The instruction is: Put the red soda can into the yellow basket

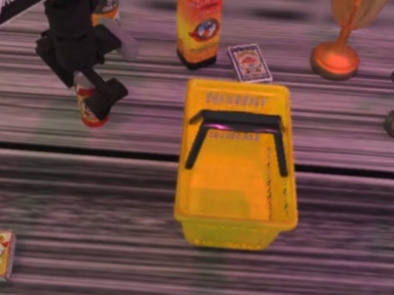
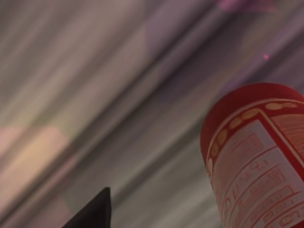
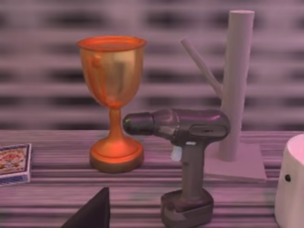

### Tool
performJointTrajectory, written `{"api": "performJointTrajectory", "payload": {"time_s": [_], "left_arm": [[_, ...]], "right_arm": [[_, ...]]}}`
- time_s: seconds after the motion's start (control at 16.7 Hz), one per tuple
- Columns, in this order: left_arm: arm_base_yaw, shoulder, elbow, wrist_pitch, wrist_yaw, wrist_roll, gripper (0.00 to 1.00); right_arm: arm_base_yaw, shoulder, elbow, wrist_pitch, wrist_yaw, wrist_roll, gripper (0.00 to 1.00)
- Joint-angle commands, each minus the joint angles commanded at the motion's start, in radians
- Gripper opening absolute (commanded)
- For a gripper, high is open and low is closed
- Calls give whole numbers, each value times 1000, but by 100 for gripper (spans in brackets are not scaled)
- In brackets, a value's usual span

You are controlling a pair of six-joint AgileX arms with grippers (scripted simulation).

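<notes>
Fingers of your left gripper (image 1: 91, 98) sit around the red soda can (image 1: 90, 112), though whether they actually clamp it cannot be told. Can stands upright at nine o'clock of the yellow basket (image 1: 284, 216), well apart.

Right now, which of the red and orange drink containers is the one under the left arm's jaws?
The red soda can, short and standing left of the yellow basket. The left gripper hangs over it. The tall black-capped orange bottle stands apart, farther back.
</notes>
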Motion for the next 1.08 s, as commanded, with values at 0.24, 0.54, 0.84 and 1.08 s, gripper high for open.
{"api": "performJointTrajectory", "payload": {"time_s": [0.24, 0.54, 0.84, 1.08], "left_arm": [[0, 0, 0, 0, 0, 0, 62], [0, 0, 0, 0, 0, 0, 25], [0, 0, 0, 0, 0, 0, 0], [0, 0, 0, 0, 0, 0, 0]], "right_arm": [[0, 0, 0, 0, 0, 0, 100], [0, 0, 0, 0, 0, 0, 100], [0, 0, 0, 0, 0, 0, 100], [0, 0, 0, 0, 0, 0, 100]]}}
